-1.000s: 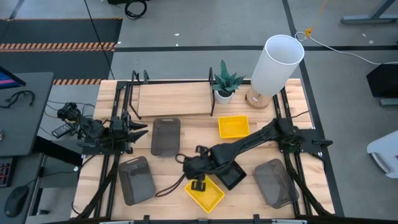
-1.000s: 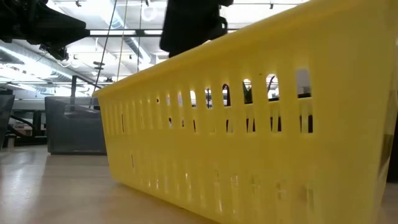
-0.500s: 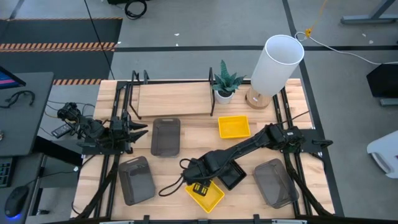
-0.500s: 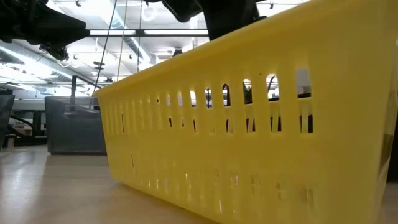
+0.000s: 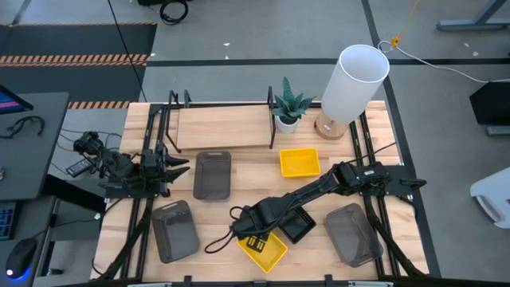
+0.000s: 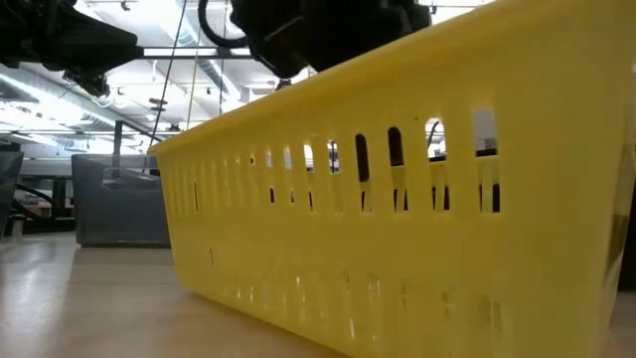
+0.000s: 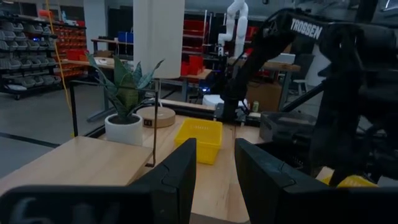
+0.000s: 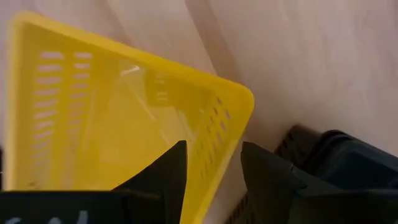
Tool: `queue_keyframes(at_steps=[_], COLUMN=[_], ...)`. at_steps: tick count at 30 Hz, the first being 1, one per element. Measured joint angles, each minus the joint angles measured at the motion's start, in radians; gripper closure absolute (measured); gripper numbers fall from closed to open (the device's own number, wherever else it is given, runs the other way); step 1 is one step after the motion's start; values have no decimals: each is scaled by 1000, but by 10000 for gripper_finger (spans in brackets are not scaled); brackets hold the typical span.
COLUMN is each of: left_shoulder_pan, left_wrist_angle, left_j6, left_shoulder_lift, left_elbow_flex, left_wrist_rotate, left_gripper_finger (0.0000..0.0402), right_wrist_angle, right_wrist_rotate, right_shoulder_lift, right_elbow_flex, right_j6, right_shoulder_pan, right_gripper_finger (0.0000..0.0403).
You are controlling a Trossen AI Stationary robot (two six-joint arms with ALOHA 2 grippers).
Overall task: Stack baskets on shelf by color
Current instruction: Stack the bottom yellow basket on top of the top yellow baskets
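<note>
My right gripper [image 5: 253,241] is open and low over a yellow basket [image 5: 264,249] near the table's near edge. In the right wrist view its fingers [image 8: 163,177] stand on either side of that yellow basket's side wall [image 8: 214,158], next to a corner, one inside and one outside, with no touch showing. The same basket [image 6: 397,199] fills the low view, flat on its bottom. A second yellow basket [image 5: 299,162] lies before the potted plant. A black basket [image 5: 296,226] sits beside my right gripper. My left gripper [image 5: 177,167] waits open at the table's left side.
Three dark grey baskets lie on the table: one [image 5: 213,174] before the shelf, one [image 5: 175,230] at near left, one [image 5: 352,233] at near right. A potted plant [image 5: 288,108] and a white lamp [image 5: 352,82] stand at the shelf's right end.
My right gripper has moved toward the table's near edge and come down onto the near yellow basket, its fingers now astride the basket's wall. In the low view its dark body has sunk behind the basket's rim. The baskets have not moved.
</note>
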Motion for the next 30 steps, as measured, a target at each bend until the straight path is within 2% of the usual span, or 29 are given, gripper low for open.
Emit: queue_keyframes(at_steps=[5,11,16,22,30], left_shoulder_pan=[0,0,0,0,0], left_wrist_angle=[2,2,1,-1,-2], left_j6=[0,0,0,0,0], left_shoulder_lift=[0,0,0,0,0], left_elbow_flex=[0,0,0,0,0], left_wrist_rotate=[0,0,0,0,0], left_gripper_finger=[285,285,285,285,285], right_wrist_angle=[1,15,54,63,38], right_wrist_rotate=[11,3,2,-9,-4], right_shoulder_lift=[8,30,29,28,16], right_elbow_flex=[-7,-7,-29,-29,31], right_j6=[-13,-31,-48,-78,-138], right_shoulder_pan=[0,-2,-11,-28,-67], right_gripper_finger=[248,276,317,390,388])
